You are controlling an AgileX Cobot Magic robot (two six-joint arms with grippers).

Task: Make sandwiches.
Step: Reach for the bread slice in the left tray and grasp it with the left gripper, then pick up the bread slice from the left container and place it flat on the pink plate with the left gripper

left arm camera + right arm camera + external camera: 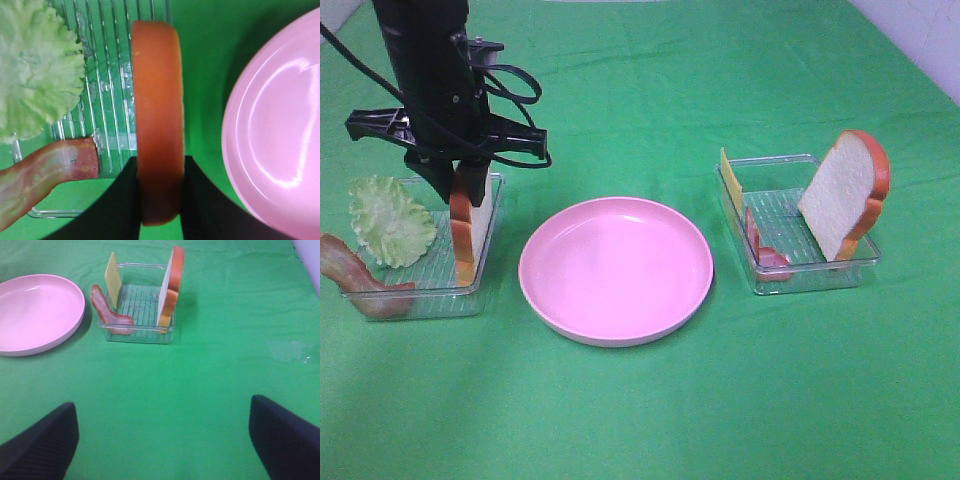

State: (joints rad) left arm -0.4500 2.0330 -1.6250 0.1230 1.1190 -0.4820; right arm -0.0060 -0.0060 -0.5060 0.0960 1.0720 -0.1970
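The left pincer [468, 185] [160, 167] grips a bread slice [463, 235] [157, 120] with a white face and orange-brown crust. The slice stands on edge, long axis vertical, in the clear tray [480, 285] near the desk's left edge. The right pincer [162, 405] gapes wide, holding nothing.

Bright, seemingly overhead light; soft shadows

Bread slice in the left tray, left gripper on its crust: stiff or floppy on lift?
Probably stiff: the bread slice stands on edge, unbent, between the left gripper fingers. Its smooth crust looks slightly slick, so it may slip or pivot. It is narrow on edge, so it likely tips if released.
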